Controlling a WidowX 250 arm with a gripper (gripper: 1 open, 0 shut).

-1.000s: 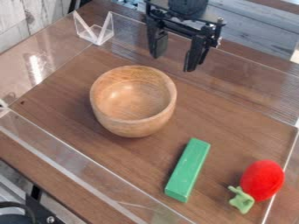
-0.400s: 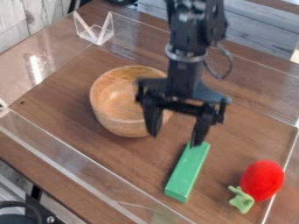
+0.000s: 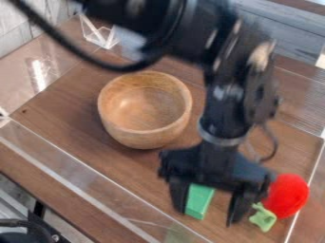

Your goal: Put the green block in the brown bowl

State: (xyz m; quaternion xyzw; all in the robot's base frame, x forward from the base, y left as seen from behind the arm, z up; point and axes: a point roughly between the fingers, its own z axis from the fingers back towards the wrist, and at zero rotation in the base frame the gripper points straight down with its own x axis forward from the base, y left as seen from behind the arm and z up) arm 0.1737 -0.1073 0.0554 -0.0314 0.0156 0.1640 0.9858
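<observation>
The brown bowl [image 3: 137, 136] stands empty on the wooden table, left of centre. The green block [image 3: 200, 200] lies flat near the front edge, to the bowl's right and nearer the camera; only its near end shows between my fingers. My gripper [image 3: 210, 202] points straight down and stands open, low over the block, with one finger [image 3: 178, 196] on the block's left and the other [image 3: 238, 208] on its right. The arm hides the rest of the block. I cannot tell whether the fingers touch it.
A red toy [image 3: 290, 193] with a pale green stem [image 3: 263, 220] lies just right of my gripper. A clear plastic stand [image 3: 99, 34] sits at the back left. A clear raised rim [image 3: 76, 169] runs along the table's front edge.
My gripper has come from the back of the table toward the front and down, passing the bowl, and now straddles the green block. It stayed open. The block and bowl have not moved.
</observation>
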